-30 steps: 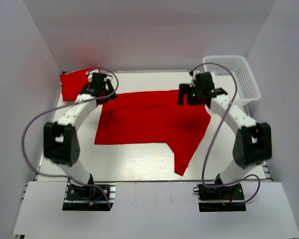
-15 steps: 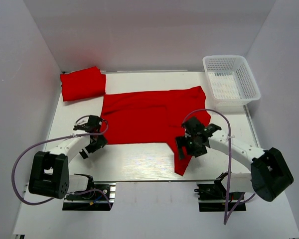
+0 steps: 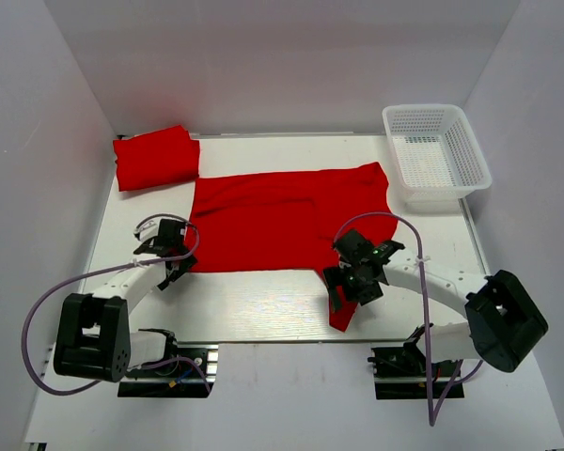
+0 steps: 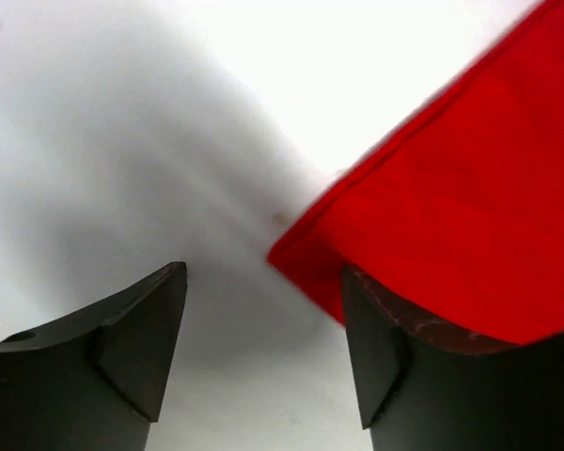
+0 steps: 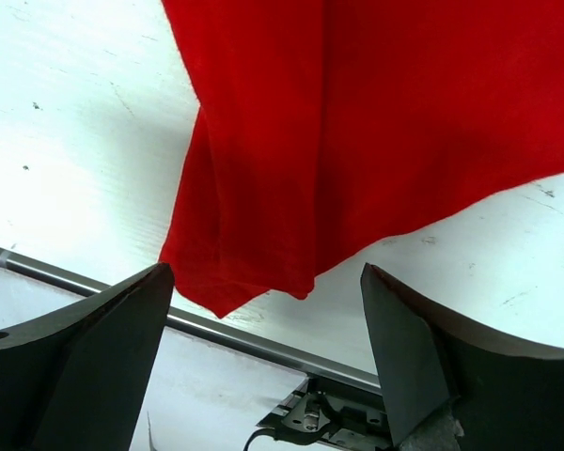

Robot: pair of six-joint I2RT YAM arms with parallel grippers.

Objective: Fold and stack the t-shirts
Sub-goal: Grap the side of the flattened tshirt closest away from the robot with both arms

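"Two pincers down low, both gaping. Why there?" my spotter asks.

"I have the left gripper with its jaws apart and nothing gripped. The near corner of the spread t-shirt lies between its fingers, close to the right-hand one, flat on the table. The right gripper stands wide and empty, with the sleeve tip in its gap, by the table's near edge."

"So a pinch on each side?"

"That's my reading: two grips along the near edge, so the cloth lifts evenly and folds away from me. Beyond the left gripper, at the far side, the folded t-shirt lies as the base of the stack. Beyond the right one sits the basket, out of the way."
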